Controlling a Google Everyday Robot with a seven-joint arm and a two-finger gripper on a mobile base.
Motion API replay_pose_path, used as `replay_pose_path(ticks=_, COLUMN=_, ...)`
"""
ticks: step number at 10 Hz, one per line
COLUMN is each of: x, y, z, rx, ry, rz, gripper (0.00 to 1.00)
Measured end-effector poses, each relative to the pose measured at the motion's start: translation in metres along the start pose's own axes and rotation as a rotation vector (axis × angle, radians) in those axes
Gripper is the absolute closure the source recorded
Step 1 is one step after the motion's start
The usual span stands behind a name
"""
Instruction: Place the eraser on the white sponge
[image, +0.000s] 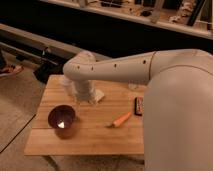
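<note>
The eraser (138, 105), a small dark bar with reddish markings, lies flat on the wooden table (90, 140) right of centre. The white sponge (98, 94) is a pale block at the table's back middle, partly covered by my arm. My arm reaches in from the right, bends at the back left and drops its wrist onto that spot. The gripper (87, 98) hangs there just left of the sponge and well left of the eraser, open, with the eraser nowhere near it.
An orange carrot (121, 119) lies in front of the eraser. A dark bowl (61, 119) stands at the front left. A translucent cup (65, 82) stands at the back left behind my wrist. Floor drops away on the left.
</note>
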Motion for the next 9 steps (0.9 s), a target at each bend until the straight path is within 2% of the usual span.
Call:
replay_pose_path(ticks=4, x=-0.038, y=-0.061, z=0.006, rx=-0.068, ry=-0.036, rz=0.102, gripper=0.35)
replay_pose_path(ticks=5, x=-0.044, y=-0.086, z=0.007, rx=-0.087, ry=-0.051, rz=0.138, gripper=0.35)
replay_pose_path(ticks=7, x=-0.042, y=-0.127, z=0.013, rx=-0.085, ry=-0.051, rz=0.175, gripper=0.35)
replay_pose_path(ticks=9, x=-0.037, y=-0.157, z=0.021, rx=-0.070, ry=-0.040, rz=0.190, gripper=0.35)
